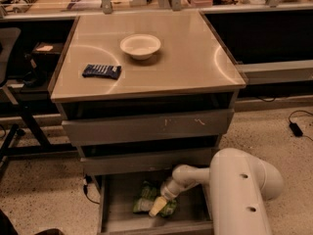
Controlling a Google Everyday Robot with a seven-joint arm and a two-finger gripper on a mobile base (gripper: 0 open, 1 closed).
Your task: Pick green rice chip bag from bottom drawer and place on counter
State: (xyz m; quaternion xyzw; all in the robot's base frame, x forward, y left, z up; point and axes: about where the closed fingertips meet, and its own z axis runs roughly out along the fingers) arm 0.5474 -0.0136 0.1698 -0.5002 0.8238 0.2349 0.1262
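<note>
Gripper: the gripper [158, 207] was down inside the bottom drawer [113, 213], at the end of the white arm [240, 190], which reached in from the right front of the cabinet.
Jaws: a pale yellowish tip lay on or right against the bag. Whether the jaws were open or closed, and whether they had hold of anything, could not be told.
Green rice chip bag: the green rice chip bag [144, 200] lay crumpled on the drawer floor near the middle, its right part hidden under the gripper.
Bottom drawer: pulled out, with its tray open to view from above. It was the lowest of three.
Upper drawers: the top drawer [146, 126] and the middle drawer [146, 161] each stood out a little, with a dark gap above each front.
Bench: the bench [190, 58], the glossy beige top of the cabinet, carried two items.
White bowl: the white bowl [140, 46] stood upright toward the back of the bench, near the centre.
Blue packet: a dark blue packet [101, 71] lay flat to the left front of the bowl, apart from it.
Floor: a speckled floor [39, 180], with a black cable [296, 127] at the right.
</note>
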